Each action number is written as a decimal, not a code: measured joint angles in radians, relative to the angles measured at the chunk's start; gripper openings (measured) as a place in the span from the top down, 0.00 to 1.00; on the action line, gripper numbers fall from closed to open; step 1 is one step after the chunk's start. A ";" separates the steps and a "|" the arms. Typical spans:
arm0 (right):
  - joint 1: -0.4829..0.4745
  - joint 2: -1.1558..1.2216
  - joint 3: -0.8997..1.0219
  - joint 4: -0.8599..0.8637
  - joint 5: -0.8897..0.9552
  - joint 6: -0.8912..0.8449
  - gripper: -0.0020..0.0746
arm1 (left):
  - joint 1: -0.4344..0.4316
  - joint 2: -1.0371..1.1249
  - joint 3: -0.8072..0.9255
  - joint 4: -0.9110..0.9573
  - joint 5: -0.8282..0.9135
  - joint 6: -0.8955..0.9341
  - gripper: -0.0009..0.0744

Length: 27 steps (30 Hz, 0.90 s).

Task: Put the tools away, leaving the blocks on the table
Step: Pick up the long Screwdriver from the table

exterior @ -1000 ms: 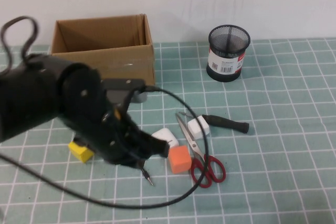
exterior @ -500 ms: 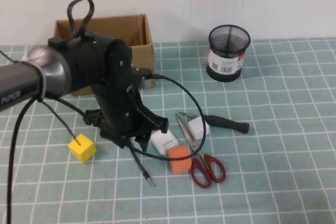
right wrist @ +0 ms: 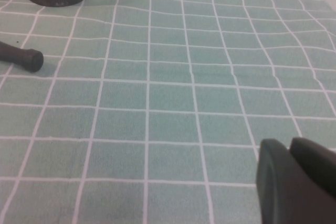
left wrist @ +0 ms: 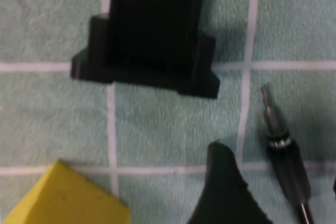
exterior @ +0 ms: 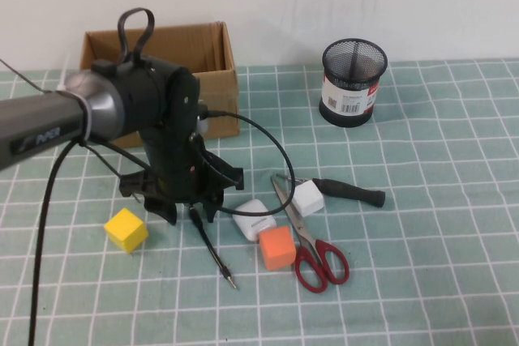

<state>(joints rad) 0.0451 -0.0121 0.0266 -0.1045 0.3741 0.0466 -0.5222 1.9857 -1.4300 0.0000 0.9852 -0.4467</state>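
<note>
Three tools lay on the tabletop [exterior: 422,224] as the left gripper [exterior: 185,215] hung, fingers spread, beside the thin driver [exterior: 216,255] to straddle it; the right gripper [right wrist: 299,182], pressed shut, idled.

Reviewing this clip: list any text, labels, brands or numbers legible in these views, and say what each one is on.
"PiPER", white letters on the grey tube of the left arm; partly legible.
Red-and-white printed label with a barcode around the outside of the black mesh pen cup: too small to read.
Nothing readable on the brown cardboard box or red-handled steel scissors.
</note>
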 joint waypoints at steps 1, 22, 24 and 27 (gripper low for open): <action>0.000 0.000 0.000 0.000 0.000 0.000 0.98 | 0.001 0.006 0.000 0.000 -0.006 -0.002 0.49; 0.000 0.000 0.000 0.000 0.000 0.000 0.98 | -0.036 0.013 -0.015 0.029 -0.010 0.204 0.91; 0.000 0.000 0.000 0.000 0.000 0.000 0.98 | -0.065 -0.020 -0.013 0.052 0.007 0.211 0.91; 0.000 0.000 0.000 0.000 0.000 0.000 0.98 | -0.118 -0.103 -0.013 0.105 0.035 0.213 0.91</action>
<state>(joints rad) 0.0451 -0.0121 0.0266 -0.1045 0.3741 0.0466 -0.6403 1.8830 -1.4430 0.1046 1.0204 -0.2341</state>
